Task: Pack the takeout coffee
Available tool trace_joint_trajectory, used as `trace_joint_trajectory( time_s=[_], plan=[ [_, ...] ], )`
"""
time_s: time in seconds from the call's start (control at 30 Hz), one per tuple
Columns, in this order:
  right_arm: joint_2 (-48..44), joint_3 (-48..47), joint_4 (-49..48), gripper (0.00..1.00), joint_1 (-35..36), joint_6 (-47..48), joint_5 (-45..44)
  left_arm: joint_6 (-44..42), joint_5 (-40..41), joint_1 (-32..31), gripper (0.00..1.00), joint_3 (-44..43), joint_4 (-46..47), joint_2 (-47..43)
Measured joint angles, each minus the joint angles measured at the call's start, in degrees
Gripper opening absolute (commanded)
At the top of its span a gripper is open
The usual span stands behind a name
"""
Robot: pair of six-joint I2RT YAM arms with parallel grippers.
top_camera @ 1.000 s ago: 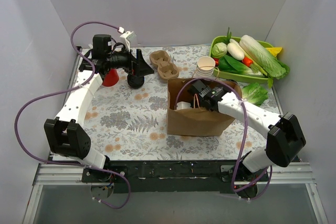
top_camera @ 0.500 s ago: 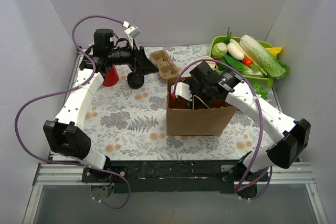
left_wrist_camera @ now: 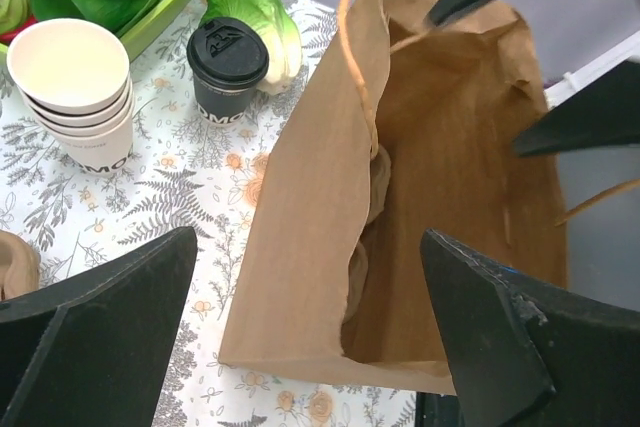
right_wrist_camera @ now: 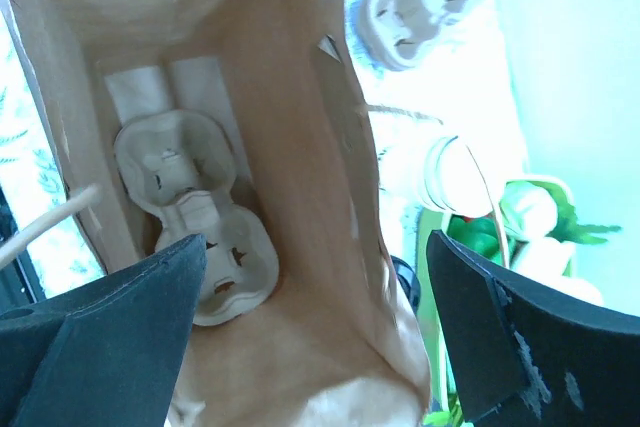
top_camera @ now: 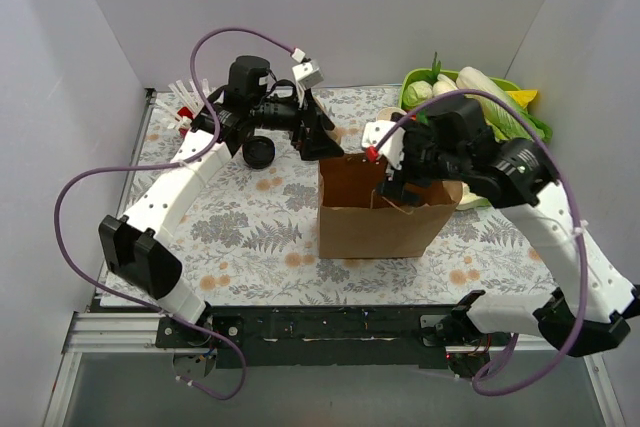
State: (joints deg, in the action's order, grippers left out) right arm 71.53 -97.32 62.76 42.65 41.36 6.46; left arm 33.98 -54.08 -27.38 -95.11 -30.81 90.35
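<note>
Right tool (right_wrist_camera: 315,247) has risen above the bag (right_wrist_camera: 300,137), carrier (right_wrist_camera: 195,202) lying inside

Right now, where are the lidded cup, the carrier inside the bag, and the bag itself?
Lidded cup (left_wrist_camera: 228,44): left wrist view, black lid.
Carrier inside the bag (right_wrist_camera: 190,197): right wrist view, middle.
Bag (top_camera: 370,232): top view, front wall.

My left arm (top_camera: 170,192) & right arm (top_camera: 575,242): white shells w/ black joints, black motor blocks nr base. Purple cable (top_camera: 57,222) loops along each. Left fingers (left_wrist_camera: 90,317) & right fingers (right_wrist_camera: 110,337): matte black wedges.
</note>
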Motion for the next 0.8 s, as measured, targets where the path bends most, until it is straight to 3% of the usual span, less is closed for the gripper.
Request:
trace_joint_trajectory(
  time_s=[0.2,0.53,0.67,0.8],
  plan=[
    [-6.58,0.37,-4.28,0.98,-5.25,-3.56,-2.05,-2.73,0.85,-1.11,0.88,-0.26,-0.09,4.24],
    [-6.51,6.45,-18.56,0.98,-24.57,-11.65,0.15,-6.12,4.85,-3.26,0.53,-1.88,-1.92,6.08],
    [-4.98,8.83,-20.9,0.98,-26.67,-14.21,2.16,-8.46,5.49,-3.23,0.35,-4.09,-5.51,6.08],
    [-4.2,9.14,-20.92,0.98,-26.84,-15.89,5.22,-10.54,5.42,-3.23,0.0,-5.57,-9.14,6.08]
  ],
)
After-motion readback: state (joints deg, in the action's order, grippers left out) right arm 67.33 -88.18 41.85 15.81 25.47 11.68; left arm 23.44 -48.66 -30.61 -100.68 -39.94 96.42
